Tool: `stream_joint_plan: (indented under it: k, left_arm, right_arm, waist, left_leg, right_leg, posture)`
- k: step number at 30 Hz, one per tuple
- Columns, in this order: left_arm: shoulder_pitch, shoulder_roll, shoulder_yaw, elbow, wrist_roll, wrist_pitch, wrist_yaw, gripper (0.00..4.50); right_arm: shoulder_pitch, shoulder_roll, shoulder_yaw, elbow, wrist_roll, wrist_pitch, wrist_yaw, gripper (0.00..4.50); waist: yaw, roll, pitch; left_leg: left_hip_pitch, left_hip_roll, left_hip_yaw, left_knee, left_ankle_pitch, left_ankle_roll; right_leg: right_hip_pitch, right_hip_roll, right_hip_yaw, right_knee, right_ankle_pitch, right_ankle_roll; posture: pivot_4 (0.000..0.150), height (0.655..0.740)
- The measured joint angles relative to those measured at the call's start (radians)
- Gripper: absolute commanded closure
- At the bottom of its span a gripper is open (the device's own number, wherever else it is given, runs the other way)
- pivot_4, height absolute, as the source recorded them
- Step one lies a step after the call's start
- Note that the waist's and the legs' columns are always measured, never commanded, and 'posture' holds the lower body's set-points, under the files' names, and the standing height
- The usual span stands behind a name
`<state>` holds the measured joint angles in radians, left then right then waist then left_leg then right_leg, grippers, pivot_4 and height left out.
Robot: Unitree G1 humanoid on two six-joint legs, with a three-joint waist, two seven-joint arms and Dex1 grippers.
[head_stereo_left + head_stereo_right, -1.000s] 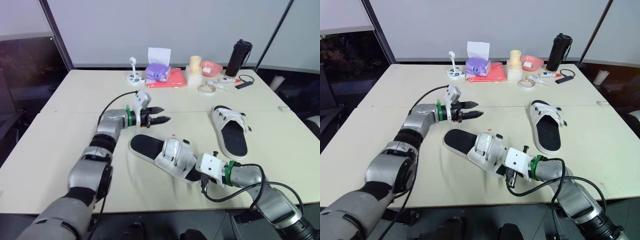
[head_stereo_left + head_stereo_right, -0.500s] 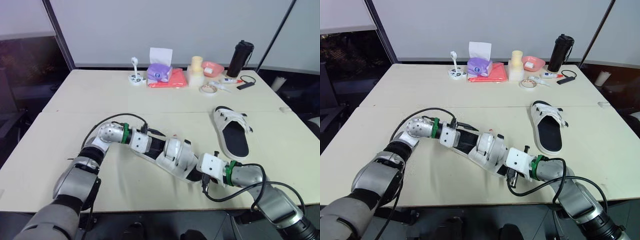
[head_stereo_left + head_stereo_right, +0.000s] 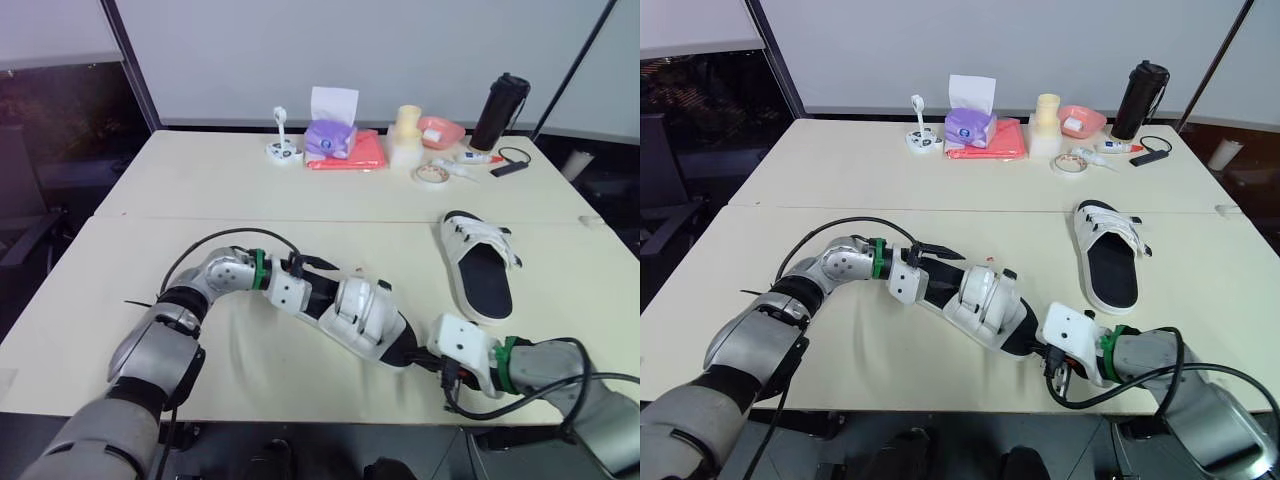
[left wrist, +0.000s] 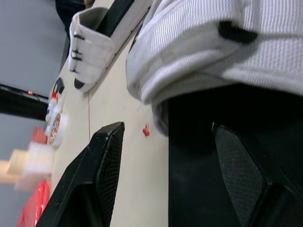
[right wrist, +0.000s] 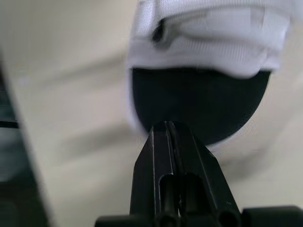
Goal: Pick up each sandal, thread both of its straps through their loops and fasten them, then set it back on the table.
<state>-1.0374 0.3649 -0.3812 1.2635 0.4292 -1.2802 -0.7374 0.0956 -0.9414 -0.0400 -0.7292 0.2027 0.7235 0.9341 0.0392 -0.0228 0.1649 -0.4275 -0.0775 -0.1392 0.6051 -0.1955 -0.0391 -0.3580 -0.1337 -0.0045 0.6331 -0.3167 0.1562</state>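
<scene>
Left gripper (image 4: 168, 128): standing partly open at the heel end of the near sandal (image 3: 365, 315); holding nothing; one finger (image 4: 102, 161) hanging over bare table just beside the sole, the other over the black footbed.
Contact, left: looking very close to the footbed, touching or not being impossible to tell.
Right gripper (image 5: 165, 125): sitting fully closed, fingers pressed flat together with nothing between them; tips meeting the rim of the near sandal's toe.
Near sandal: lying sole-down on the table (image 3: 180, 190), running between the two grippers; white ribbed straps arching over the front of the black footbed, fastening not being readable.
Red speck (image 4: 146, 131): lying on the table just beside the near sandal, on its far side.
Second sandal (image 3: 478, 265): resting flat, well apart from the near sandal, toward the robot's right and farther back; straps crossing its far half.
Far clutter: sitting well beyond the near sandal along the table's back edge, including a purple tissue pack (image 3: 332, 138), red cloth (image 3: 365, 155), cream cylinder (image 3: 406, 128), pink bowl (image 3: 443, 130), tape roll (image 3: 432, 174) and black bottle (image 3: 502, 98).
</scene>
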Motion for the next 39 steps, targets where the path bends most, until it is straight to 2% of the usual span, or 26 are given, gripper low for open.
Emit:
stream_joint_plan:
  k: [3,9,16,24,32,35,39]
  left_arm:
    - [-0.002,-0.014,-0.010,0.011,0.000,-0.024,0.011,1.45]
    - [-0.019,-0.019,-0.038,0.022,0.021,-0.063,0.036,1.45]
    - [-0.029,-0.032,-0.062,0.027,0.065,-0.147,0.116,1.45]
    - [-0.038,-0.014,-0.076,0.004,0.171,-0.186,0.320,1.45]
    - [-0.045,0.032,-0.179,-0.096,0.500,-0.161,0.762,1.45]
    - [-0.083,0.030,-0.255,-0.131,0.636,-0.143,0.946,1.45]
    - [-0.148,0.010,-0.414,-0.151,0.835,-0.057,1.275,1.45]
  right_arm:
    - [-0.016,-0.007,-0.135,-0.072,0.117,0.080,0.032,4.50]
    - [-0.114,-0.021,-0.259,-0.144,0.306,0.206,0.032,4.50]
    - [-0.146,-0.044,-0.284,-0.171,0.408,0.263,-0.016,4.50]
    - [-0.146,-0.062,-0.284,-0.171,0.439,0.263,-0.063,4.50]
    - [-0.131,-0.084,-0.265,-0.171,0.430,0.230,-0.090,4.50]
    - [-0.130,-0.096,-0.251,-0.170,0.427,0.221,-0.095,4.50]
    - [-0.130,-0.100,-0.245,-0.169,0.427,0.219,-0.105,4.50]
  waist:
    - [-0.002,0.000,0.003]
    - [-0.001,0.000,0.006]
    - [0.001,-0.002,0.008]
    - [-0.001,-0.002,0.009]
    - [0.002,-0.002,0.009]
    - [0.002,-0.003,0.009]
    - [0.001,-0.003,0.009]
  left_leg:
    - [0.000,0.000,0.000,0.003,0.000,0.000]
    - [-0.001,0.000,0.000,0.005,0.000,0.000]
    - [-0.003,0.000,0.000,0.006,0.000,0.000]
    - [-0.003,0.000,0.001,0.007,0.000,0.000]
    - [-0.003,0.000,0.001,0.008,0.000,0.000]
    - [-0.003,0.000,0.001,0.009,0.000,0.000]
    - [-0.003,0.000,0.001,0.008,0.000,0.000]
  right_leg:
    - [0.001,0.000,0.000,0.001,0.000,0.000]
    - [0.000,0.000,0.000,0.001,0.000,0.000]
    - [0.000,0.000,0.000,0.001,0.001,0.001]
    - [-0.001,0.000,0.000,0.003,0.001,0.001]
    - [-0.001,0.000,0.000,0.004,0.001,0.001]
    - [-0.001,0.000,0.000,0.005,0.001,0.001]
    - [-0.001,0.000,0.000,0.005,0.001,0.002]
  posture:
    - [0.150,0.7400]
    - [0.150,0.7400]
    - [0.150,0.7400]
    - [0.150,0.7400]
    - [0.150,0.7400]
    - [0.150,0.7400]
    - [0.150,0.7400]
